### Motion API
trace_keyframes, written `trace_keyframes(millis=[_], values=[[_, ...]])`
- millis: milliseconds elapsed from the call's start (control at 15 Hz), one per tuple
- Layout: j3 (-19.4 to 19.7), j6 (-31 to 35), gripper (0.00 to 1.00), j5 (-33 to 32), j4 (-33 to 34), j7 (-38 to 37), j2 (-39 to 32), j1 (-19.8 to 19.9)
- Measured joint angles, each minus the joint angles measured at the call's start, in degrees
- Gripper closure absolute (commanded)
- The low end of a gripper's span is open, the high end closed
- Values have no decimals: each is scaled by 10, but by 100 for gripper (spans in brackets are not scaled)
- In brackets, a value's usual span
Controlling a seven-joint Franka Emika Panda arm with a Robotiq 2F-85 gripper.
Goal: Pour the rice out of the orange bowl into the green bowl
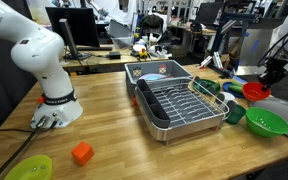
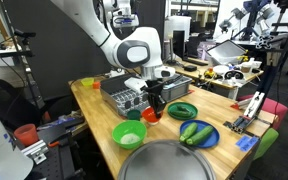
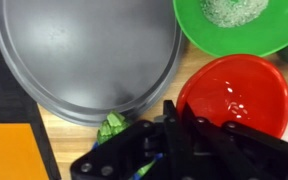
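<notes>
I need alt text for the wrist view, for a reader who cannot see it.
Seen from above, the dark tool is shut on the rim of the orange bowl, which looks empty. Rice lies in the green bowl beyond it, and a large grey pan fills the left.

arm point(image 2: 94, 20): thick glossy white rounded shells from where I sit | joints: dark seams, grey round cap point(image 2: 136, 55) on one | base point(image 1: 56, 112): white, black ring just above | cable point(image 1: 12, 128): thin, dark, at base | pincer point(image 3: 172, 118): matte black, angular linkage bars in my wrist view
</notes>
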State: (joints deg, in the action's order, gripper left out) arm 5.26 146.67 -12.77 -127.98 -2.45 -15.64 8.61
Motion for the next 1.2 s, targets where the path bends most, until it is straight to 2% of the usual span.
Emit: trace_keyframes(millis=[200, 400, 733, 1067, 1133, 1200], values=[[-1, 0, 98, 82, 40, 48, -42, 0], [-1, 0, 98, 121, 85, 57, -85, 4], [0, 0, 98, 138, 141, 57, -142, 14], [1, -1, 98, 138, 155, 57, -187, 17], [2, -2, 67, 138, 158, 57, -193, 18], [2, -2, 66, 138, 161, 57, -196, 20]])
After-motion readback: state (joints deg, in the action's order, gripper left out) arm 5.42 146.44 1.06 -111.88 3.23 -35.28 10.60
